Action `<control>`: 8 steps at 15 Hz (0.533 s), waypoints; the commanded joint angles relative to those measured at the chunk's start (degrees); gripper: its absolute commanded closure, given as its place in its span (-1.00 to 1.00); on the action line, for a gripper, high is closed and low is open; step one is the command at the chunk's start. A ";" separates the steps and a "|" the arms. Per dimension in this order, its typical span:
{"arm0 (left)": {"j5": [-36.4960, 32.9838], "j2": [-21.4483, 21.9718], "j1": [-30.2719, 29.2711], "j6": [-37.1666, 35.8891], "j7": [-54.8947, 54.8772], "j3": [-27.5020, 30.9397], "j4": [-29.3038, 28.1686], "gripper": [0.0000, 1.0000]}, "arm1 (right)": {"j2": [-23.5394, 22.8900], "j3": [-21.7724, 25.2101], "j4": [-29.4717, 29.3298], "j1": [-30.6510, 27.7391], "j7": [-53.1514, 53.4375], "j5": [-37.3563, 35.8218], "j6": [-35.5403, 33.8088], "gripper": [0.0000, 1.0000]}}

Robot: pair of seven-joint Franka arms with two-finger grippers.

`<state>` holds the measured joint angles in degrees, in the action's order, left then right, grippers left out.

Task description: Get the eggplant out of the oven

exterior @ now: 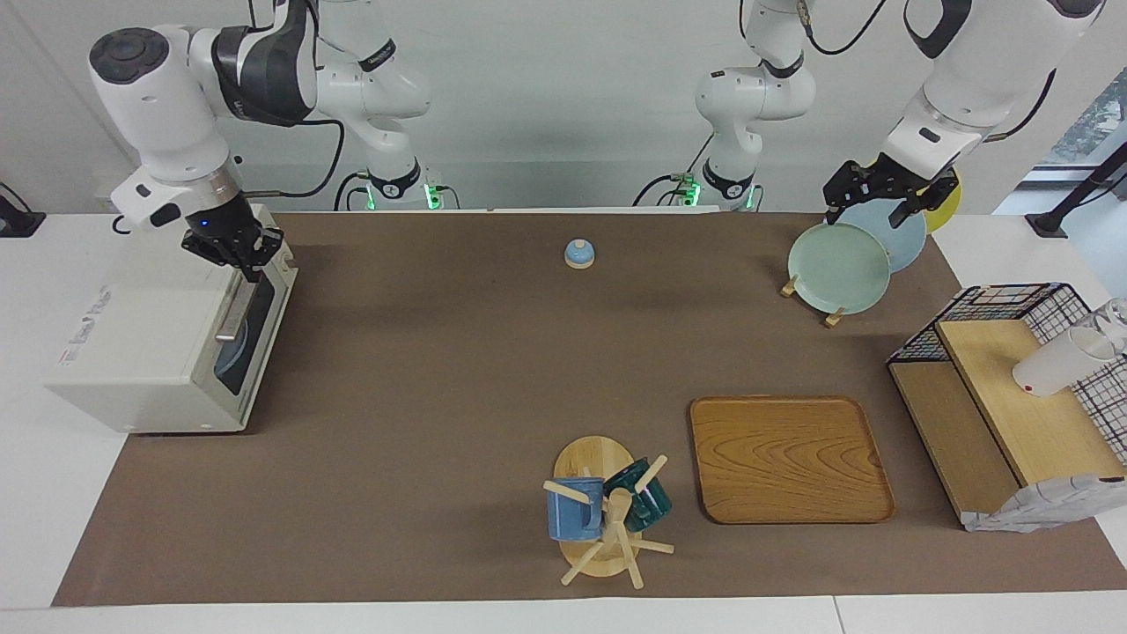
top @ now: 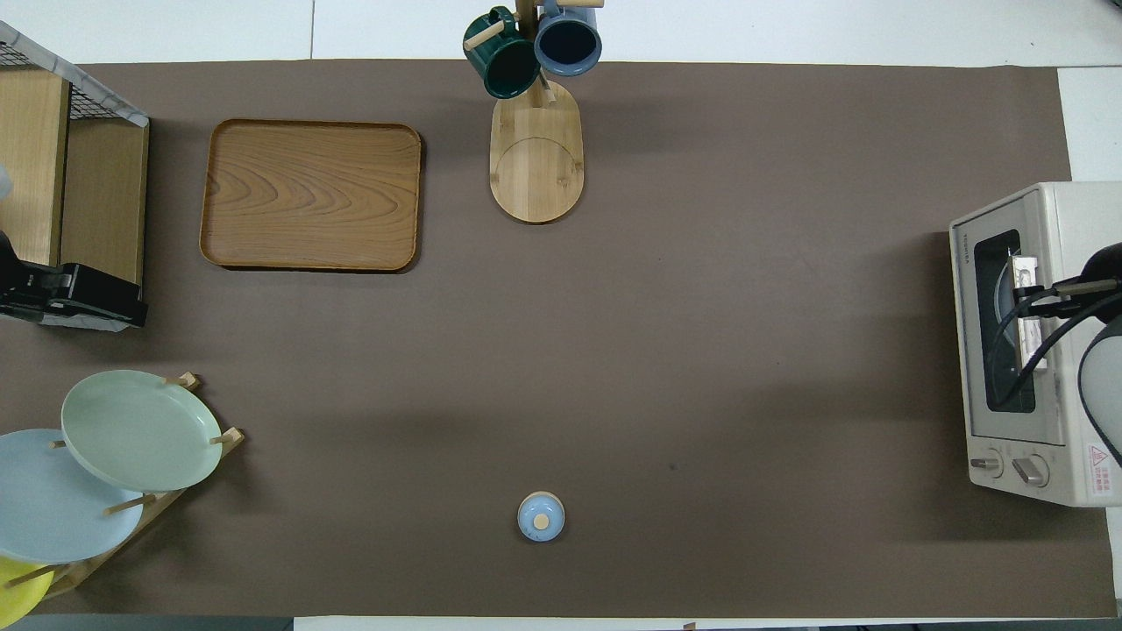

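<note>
The off-white oven [exterior: 150, 326] stands at the right arm's end of the table, its dark glass door [exterior: 249, 330] closed. In the overhead view the oven [top: 1082, 210] sits at the edge of the picture. My right gripper [exterior: 251, 262] is shut, low at the door's top edge by the upper end of the silver bar handle [exterior: 231, 313]. From overhead the right gripper [top: 1024, 294] lies over the handle [top: 1022, 267]. Whether it touches the handle I cannot tell. A pale blue plate shows through the glass; the eggplant is hidden. My left gripper [exterior: 867, 211] waits open above the plate rack.
Green, blue and yellow plates [exterior: 838, 267] stand in a rack near the left arm's base. A wooden tray [exterior: 788, 458], a mug tree [exterior: 607, 511], a small blue lidded pot [exterior: 578, 254] and a black wire basket [exterior: 1012, 387] with wooden shelves are also on the brown mat.
</note>
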<state>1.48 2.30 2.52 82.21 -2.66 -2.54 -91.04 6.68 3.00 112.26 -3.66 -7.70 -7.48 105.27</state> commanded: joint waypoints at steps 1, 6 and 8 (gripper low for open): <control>0.19 0.34 -0.32 -1.17 0.20 0.00 0.51 -1.00 | 2.02 -0.54 3.84 -1.44 1.11 -3.58 2.83 1.00; 0.19 0.34 -0.32 -1.17 0.20 0.00 0.42 -1.00 | 1.49 -0.45 7.35 -4.16 0.15 -3.86 7.66 1.00; 0.19 0.34 -0.32 -1.17 0.20 0.00 0.51 -1.00 | 1.40 -0.45 7.62 -4.16 0.15 -3.86 7.93 1.00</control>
<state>1.48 2.30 2.52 82.21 -2.66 -2.55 -91.04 7.11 3.08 118.14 -7.07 -7.70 -10.43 111.68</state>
